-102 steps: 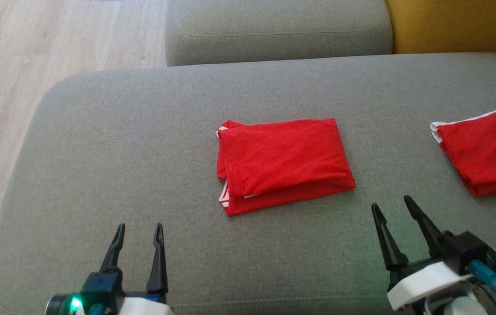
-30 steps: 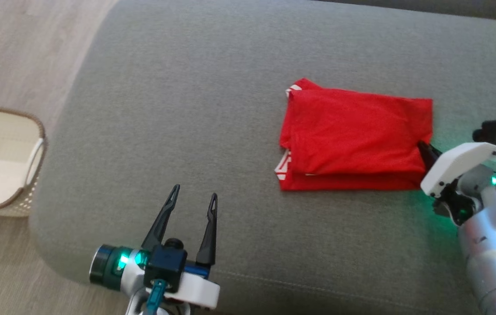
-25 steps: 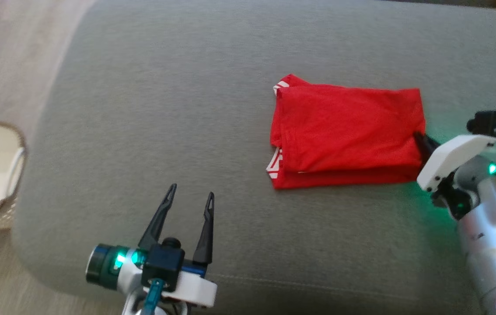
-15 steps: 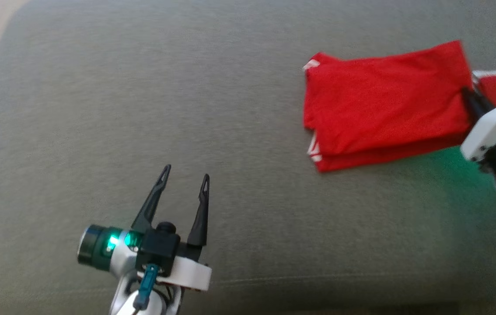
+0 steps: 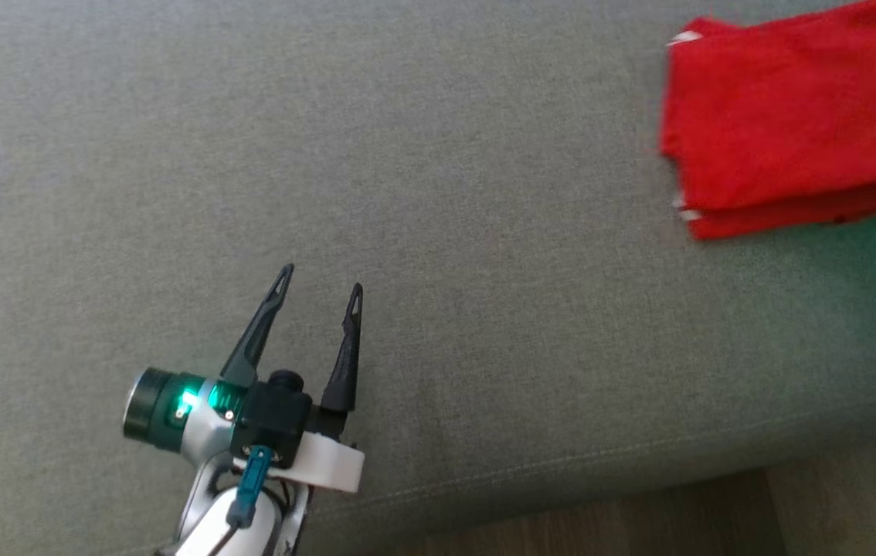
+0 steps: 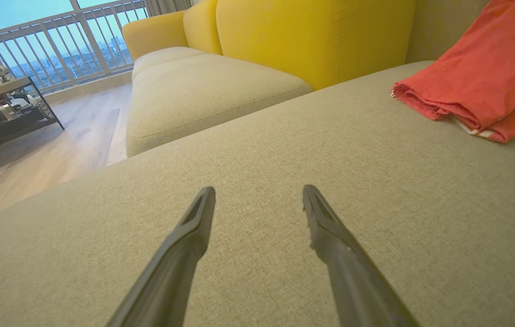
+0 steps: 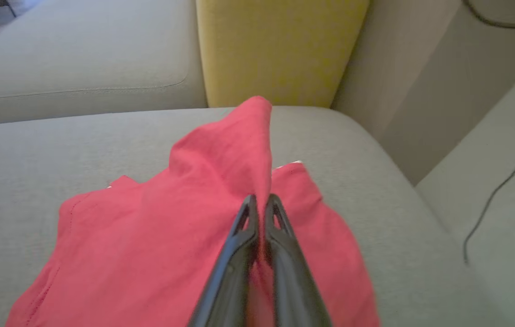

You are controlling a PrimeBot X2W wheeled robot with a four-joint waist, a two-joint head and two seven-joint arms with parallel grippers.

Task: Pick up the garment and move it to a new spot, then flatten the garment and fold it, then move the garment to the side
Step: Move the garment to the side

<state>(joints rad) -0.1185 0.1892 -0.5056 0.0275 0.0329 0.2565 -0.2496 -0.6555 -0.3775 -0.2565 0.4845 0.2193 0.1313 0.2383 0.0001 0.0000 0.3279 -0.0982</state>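
The folded red garment (image 5: pixel 793 116) lies at the upper right of the head view on the grey sofa seat (image 5: pixel 407 154). In the right wrist view my right gripper (image 7: pixel 261 202) is shut on an edge of the garment (image 7: pixel 157 236), and a fold of red cloth stands up between the fingertips. My left gripper (image 5: pixel 318 279) hovers open over bare cushion, well to the left of the garment. In the left wrist view its fingers (image 6: pixel 194 222) are spread with nothing between them, and the garment (image 6: pixel 480 86) sits at the far right.
A yellow backrest cushion (image 6: pixel 312 32) and a second grey seat (image 6: pixel 203 95) stand behind the sofa seat. The seat's front edge (image 5: pixel 600 471) runs along the bottom right over wood floor. A low table (image 6: pixel 3 109) and a balcony railing are far left. A dark cable (image 7: pixel 498 195) lies at right.
The head camera has swung, so the garment now sits at the upper right and the basket has left the picture. The right gripper closed on the garment's right edge and has left the head view.
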